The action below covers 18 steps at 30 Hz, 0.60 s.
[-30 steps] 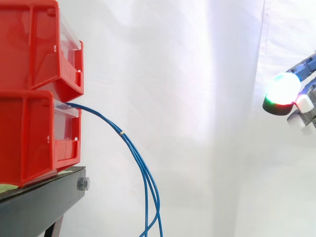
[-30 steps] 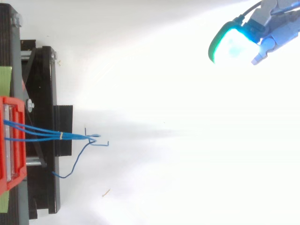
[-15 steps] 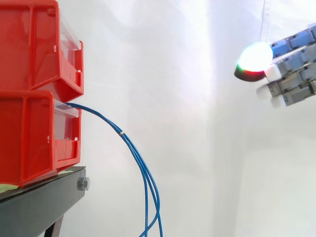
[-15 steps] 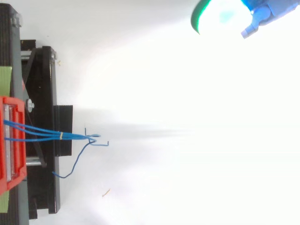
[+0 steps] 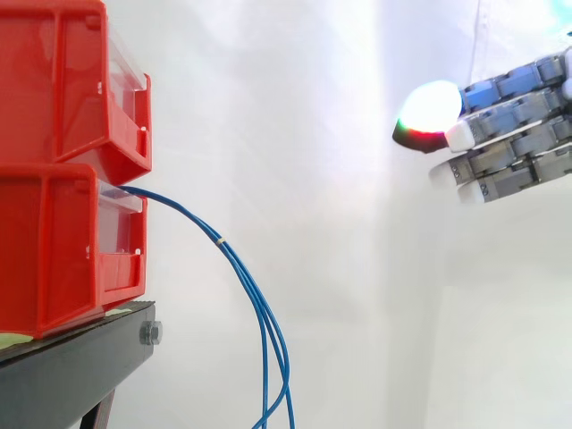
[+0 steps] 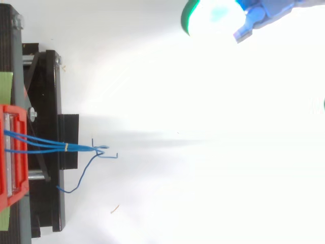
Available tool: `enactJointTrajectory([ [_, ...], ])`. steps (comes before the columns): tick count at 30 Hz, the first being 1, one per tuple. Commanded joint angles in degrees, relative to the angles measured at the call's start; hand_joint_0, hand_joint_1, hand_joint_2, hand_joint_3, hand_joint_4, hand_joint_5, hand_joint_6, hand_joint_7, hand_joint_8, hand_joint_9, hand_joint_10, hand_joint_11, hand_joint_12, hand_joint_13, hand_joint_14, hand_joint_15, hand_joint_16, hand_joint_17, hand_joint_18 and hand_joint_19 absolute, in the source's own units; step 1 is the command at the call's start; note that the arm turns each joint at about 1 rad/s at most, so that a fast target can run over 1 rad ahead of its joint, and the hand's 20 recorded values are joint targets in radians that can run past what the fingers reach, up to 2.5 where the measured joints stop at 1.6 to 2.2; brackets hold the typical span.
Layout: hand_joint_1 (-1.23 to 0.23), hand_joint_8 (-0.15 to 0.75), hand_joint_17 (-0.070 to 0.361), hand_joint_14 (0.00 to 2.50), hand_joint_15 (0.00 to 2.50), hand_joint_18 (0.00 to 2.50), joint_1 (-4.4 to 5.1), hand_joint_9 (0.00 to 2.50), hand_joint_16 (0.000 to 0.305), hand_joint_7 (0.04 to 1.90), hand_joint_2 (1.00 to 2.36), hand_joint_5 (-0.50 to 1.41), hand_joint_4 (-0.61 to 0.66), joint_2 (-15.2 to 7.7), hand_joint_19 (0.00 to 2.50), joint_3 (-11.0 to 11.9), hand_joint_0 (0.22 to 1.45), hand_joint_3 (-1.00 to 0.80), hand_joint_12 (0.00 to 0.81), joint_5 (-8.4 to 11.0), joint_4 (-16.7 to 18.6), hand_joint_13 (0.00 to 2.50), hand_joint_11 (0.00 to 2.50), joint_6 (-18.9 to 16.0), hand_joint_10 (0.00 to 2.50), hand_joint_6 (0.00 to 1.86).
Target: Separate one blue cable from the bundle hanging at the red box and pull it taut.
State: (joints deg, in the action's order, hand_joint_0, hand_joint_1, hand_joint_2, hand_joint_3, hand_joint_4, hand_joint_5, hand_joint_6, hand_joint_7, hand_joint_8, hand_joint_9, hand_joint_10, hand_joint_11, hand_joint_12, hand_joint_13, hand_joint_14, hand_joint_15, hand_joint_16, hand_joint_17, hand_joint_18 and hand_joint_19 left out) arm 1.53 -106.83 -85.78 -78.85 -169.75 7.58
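A: Hand [image 5: 511, 134] high on the right, fingers straight, holding nothing, well apart from the cables [image 5: 221, 241].

B: How do they look?

A: Thin, blue, banded together, arcing out of the lower bin [image 5: 63, 241] at left and hanging down past the stand [image 5: 71, 366].

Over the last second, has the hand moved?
Yes. In the side view the hand has shifted left, toward the red bins, and risen slightly.

The hand [image 5: 514, 134] is higher than a second ago and nearer the red bins [image 5: 63, 223], its glowing pad [image 5: 431, 107] now level with the upper bin's [image 5: 54, 80] front.
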Motion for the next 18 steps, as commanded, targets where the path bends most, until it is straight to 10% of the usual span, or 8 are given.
enactJointTrajectory([
  [1, -0.75, 0.259, 0.088, 0.0, 0.04, 0.19, 0.05, 0.28, 0.039, 0.72, 1.0, -0.25, 0.18, -1.1, 0.0, 0.0, 0.51, -0.5, 0.323, 0.28, 0.6, 0.28, 0.02, -0.2, 0.0, 0.5],
  [18, -0.74, 0.282, 0.065, 0.0, 0.0, 0.15, 0.84, 0.34, 0.029, 0.73, 1.0, -0.24, 0.2, -5.1, 0.0, 0.0, 0.51, -0.5, 0.272, 2.12, 2.1, 0.31, 0.04, -0.2, 0.0, 0.5],
])
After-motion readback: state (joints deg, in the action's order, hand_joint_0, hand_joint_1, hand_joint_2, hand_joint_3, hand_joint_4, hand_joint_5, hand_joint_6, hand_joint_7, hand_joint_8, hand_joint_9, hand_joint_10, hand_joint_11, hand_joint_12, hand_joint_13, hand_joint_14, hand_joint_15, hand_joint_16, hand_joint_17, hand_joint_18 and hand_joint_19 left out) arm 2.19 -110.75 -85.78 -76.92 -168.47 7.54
